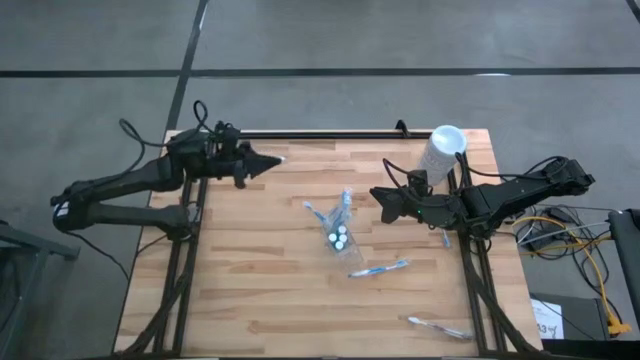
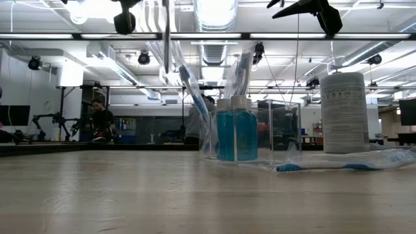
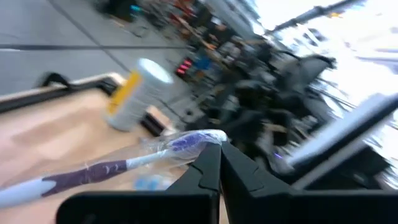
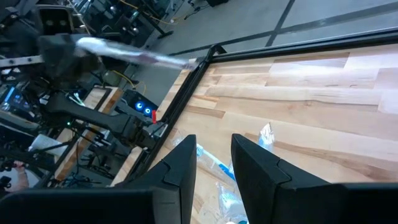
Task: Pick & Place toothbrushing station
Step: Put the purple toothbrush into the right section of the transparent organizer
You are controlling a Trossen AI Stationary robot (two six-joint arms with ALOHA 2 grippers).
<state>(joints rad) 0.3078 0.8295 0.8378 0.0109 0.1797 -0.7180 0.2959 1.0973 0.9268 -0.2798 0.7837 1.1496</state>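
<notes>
My left gripper (image 1: 278,160) hangs over the table's far left part, pointing level toward the right. It is shut on a wrapped purple-and-white toothbrush (image 3: 112,167), which also shows in the right wrist view (image 4: 137,56). At mid-table a clear box (image 1: 338,228) stands upright on its bottom (image 2: 240,97). It holds blue white-capped bottles (image 2: 235,133) and two toothbrushes (image 2: 192,84). My right gripper (image 1: 378,195) hovers just right of the box and above it. It is open (image 4: 214,168), with nothing between its fingers. Two more toothbrushes (image 1: 380,268) (image 1: 438,326) lie flat on the table. My left gripper pinches the toothbrush between its two fingertips at one end, the purple-tinted end (image 3: 202,138) inside the clear wrapper. The fingers lie level. The rest of the brush sticks out sideways from the tips, lifted clear of the table.
A tall white cylinder (image 1: 442,150) stands at the far right corner, close behind my right arm. A black rail (image 1: 320,134) runs along the far edge. The near left part of the wooden table (image 1: 230,300) lies bare.
</notes>
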